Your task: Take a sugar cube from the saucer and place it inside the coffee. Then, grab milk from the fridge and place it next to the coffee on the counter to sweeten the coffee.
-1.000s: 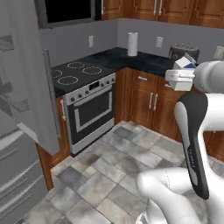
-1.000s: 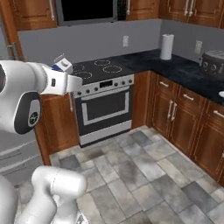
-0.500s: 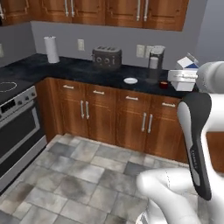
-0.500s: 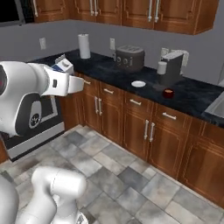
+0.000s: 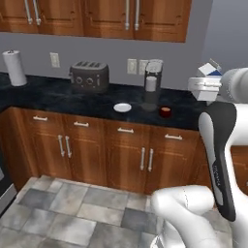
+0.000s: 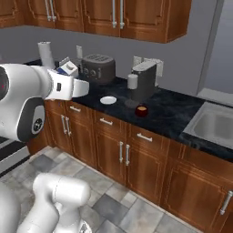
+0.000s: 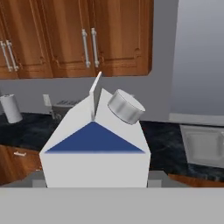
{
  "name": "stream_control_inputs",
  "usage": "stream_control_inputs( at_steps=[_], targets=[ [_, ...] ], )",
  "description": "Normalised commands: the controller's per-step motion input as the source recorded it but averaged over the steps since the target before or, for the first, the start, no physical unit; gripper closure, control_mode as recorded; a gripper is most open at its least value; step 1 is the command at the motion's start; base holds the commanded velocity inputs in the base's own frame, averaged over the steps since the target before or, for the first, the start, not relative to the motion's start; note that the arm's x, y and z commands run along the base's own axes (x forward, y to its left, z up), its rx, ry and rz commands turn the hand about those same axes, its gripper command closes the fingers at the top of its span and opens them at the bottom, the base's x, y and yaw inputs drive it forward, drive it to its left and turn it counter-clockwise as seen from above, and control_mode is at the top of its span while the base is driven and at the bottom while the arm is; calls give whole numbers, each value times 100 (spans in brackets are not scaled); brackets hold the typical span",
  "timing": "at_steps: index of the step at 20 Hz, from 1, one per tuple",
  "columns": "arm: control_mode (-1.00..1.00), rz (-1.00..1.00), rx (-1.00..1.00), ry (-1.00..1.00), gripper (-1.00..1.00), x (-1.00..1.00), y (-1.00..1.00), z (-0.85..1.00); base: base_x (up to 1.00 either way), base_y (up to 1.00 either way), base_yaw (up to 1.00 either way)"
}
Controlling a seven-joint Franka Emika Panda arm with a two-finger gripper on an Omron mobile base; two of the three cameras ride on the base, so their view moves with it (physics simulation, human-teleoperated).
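Milk, a small white gable-top carton point(image 7: 94, 146) with a dark blue panel and a grey round cap, sits clamped in the pincer point(image 5: 203, 87), held up in the air above the level of the table. In the left base view it shows at about 2 o'clock, at the end of the white arm; in the right base view the carton point(image 6: 67, 68) pokes up at about 10 o'clock. Below and beyond it runs the black marble-patterned table point(image 5: 58, 99) over brown wooden cabinets point(image 5: 126, 155) with silver handles. On that table stands the small squat dark red cup of coffee point(image 5: 165, 111), just beside the base of the grey coffee machine point(image 5: 152, 85). At the cup's 9 o'clock, past the machine's base, lies the small round flat white saucer point(image 5: 122, 107). Farther along stand a grey toaster point(image 5: 88, 76) and a tall white paper towel roll point(image 5: 14, 68). A steel sink point(image 6: 214, 125) is set into the table at 3 o'clock in the right base view.
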Motion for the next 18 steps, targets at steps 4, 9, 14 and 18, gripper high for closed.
stream_control_inputs(
  at_steps=[4, 9, 14, 18],
  targets=[
    [100, 0, 0, 0, 100, 0, 0, 0, 100, 9, -31],
    [100, 0, 0, 0, 100, 0, 0, 0, 72, 11, -50],
    [100, 0, 0, 0, 100, 0, 0, 0, 38, 0, -41],
    [100, 0, 0, 0, 100, 0, 0, 0, 32, 0, -22]
  ],
)
